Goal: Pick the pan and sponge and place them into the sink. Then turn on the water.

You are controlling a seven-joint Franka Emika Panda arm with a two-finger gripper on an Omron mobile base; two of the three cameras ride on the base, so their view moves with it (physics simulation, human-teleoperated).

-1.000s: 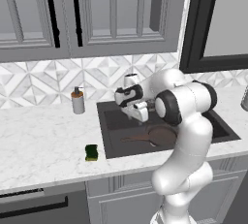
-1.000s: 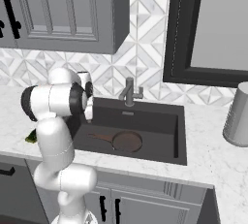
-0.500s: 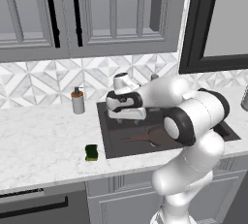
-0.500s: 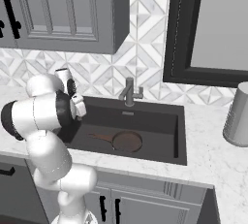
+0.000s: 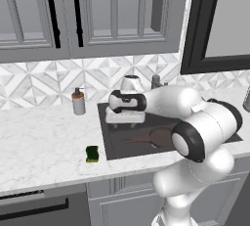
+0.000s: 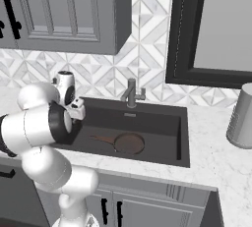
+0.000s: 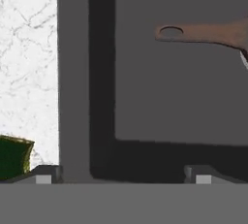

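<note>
Gripper (image 7: pixel 121 173) released, empty, above sink's (image 5: pixel 104 137) left rim; pan (image 6: pixel 129 143) lies inside, handle pointing toward sponge (image 5: pixel 92 153) side.

Flanking base views; downward hand view

The white arm rises from its base, bends at a dark elbow joint and reaches out level, ending in a wrist turned downward. The gripper (image 5: pixel 125 120) hangs at the end of the forearm, pointing down, its jaws spread wide with nothing between them; both dark fingertips (image 7: pixel 46 175) stand well apart.
</note>
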